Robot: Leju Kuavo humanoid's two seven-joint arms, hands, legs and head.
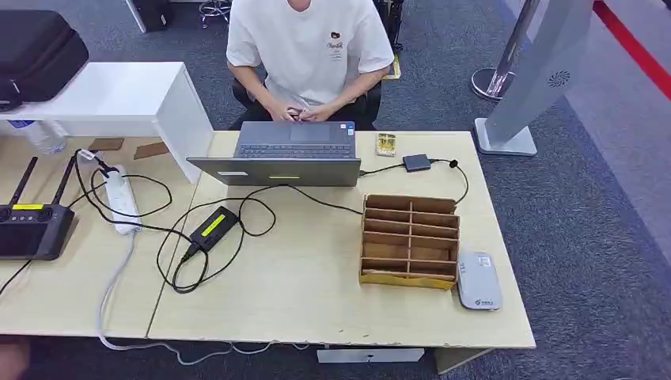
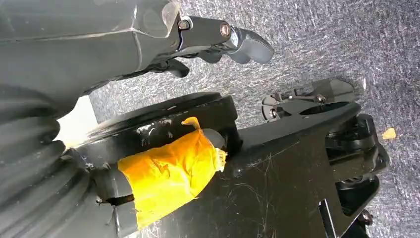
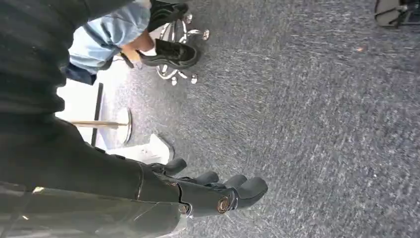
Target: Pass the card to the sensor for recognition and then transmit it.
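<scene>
A light wooden table [image 1: 316,301] stands before the robot, both of whose hands hang low over grey carpet, off the tabletop. The left hand [image 2: 218,42], seen from its wrist camera, holds nothing, its dark fingers [image 2: 247,45] loosely extended above the carpet. On the table, from left: a black controller with antennas [image 1: 32,226], a white power strip [image 1: 123,202], a black power brick with a yellow label [image 1: 214,228] amid looping cables, and an open grey laptop [image 1: 285,154] where a seated person in a white T-shirt [image 1: 308,43] rests both hands. Right of the laptop lie a small gold-coloured object [image 1: 385,143] and a dark adapter [image 1: 416,163]. A brown compartmented card rack [image 1: 410,240] stands near the table's right end; whether a card sits in it cannot be told. Just beside the rack lies the grey-white sensor [image 1: 478,280]. The right hand [image 3: 218,191] likewise holds nothing, fingers [image 3: 250,188] slightly curled and apart, above the carpet.
</scene>
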